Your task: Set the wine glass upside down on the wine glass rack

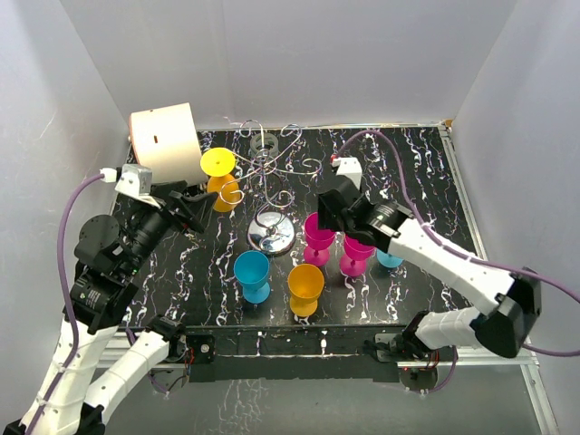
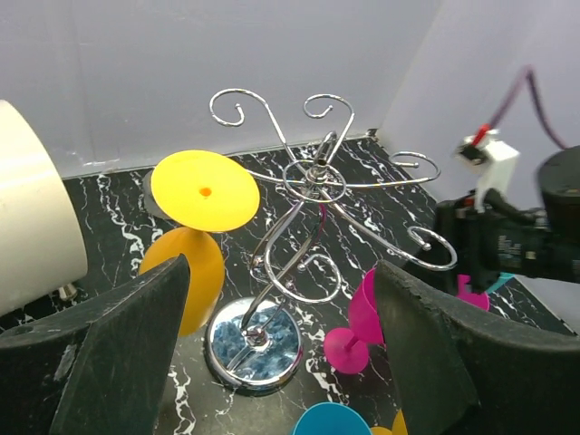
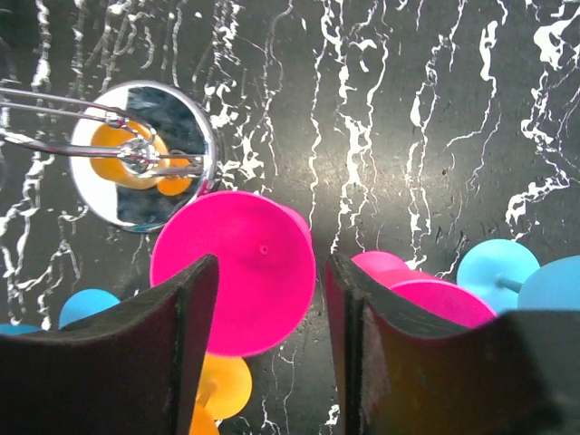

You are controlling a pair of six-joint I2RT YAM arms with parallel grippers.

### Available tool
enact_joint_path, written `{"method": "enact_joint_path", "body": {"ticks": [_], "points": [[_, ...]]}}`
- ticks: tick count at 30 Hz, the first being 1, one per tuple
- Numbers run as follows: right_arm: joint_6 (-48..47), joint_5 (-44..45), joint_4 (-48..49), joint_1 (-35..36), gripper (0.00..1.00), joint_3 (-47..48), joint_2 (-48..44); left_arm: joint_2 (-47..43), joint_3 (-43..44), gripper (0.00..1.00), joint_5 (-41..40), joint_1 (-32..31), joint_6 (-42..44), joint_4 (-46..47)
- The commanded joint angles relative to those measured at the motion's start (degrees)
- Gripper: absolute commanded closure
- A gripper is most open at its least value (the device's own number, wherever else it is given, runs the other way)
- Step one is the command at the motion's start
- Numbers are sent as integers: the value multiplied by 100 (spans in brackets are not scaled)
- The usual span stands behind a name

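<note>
Broadly, we see a black marbled table (image 1: 172, 272) with the left arm (image 1: 109, 254) reaching in from the near left and the right arm (image 1: 453, 263) from the near right. A white cylinder (image 1: 165, 140) stands at the back left corner.

At the centre is the wine glass rack (image 2: 314, 172), its scrolled wire arms spreading from a post on a round chrome base (image 1: 271, 234). A yellow wine glass (image 2: 204, 190) hangs upside down from one of its left-hand arms, foot uppermost and bowl below.

On the table near the base stand a blue glass (image 1: 252, 272) and an orange glass (image 1: 305, 285). To their right are a magenta wine glass (image 3: 249, 236) and a second magenta glass (image 1: 356, 254). Another blue glass (image 1: 390, 260) shows partly under the right arm.

We see the left gripper (image 1: 198, 207) just beside the hanging yellow glass, facing the rack, its jaws spread wide with nothing between them.

We see the right gripper (image 3: 272, 272) directly over the magenta wine glass beside the base, its jaws parted. It seems to hold nothing, though we cannot tell whether the fingertips (image 3: 195, 299) touch the glass.
</note>
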Motion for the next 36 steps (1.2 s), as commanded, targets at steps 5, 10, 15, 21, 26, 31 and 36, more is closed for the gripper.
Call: {"method": "enact_joint_path", "body": {"ticks": [5, 10, 15, 21, 26, 31, 36], "points": [[390, 788, -116, 0, 60, 578, 664, -137, -114, 19, 540, 28, -104, 409], [458, 761, -380, -9, 67, 613, 862, -174, -78, 19, 559, 28, -60, 439], [423, 544, -302, -42, 69, 350, 739, -167, -77, 19, 565, 29, -52, 531], [422, 489, -303, -95, 69, 183, 763, -137, -36, 19, 601, 28, -88, 659], [435, 484, -201, -106, 78, 150, 761, -123, 23, 18, 618, 28, -105, 717], [388, 528, 70, -106, 90, 38, 616, -106, 67, 18, 654, 28, -106, 743], [358, 676, 152, -106, 100, 16, 502, -63, 119, 18, 726, 28, -131, 855]]}}
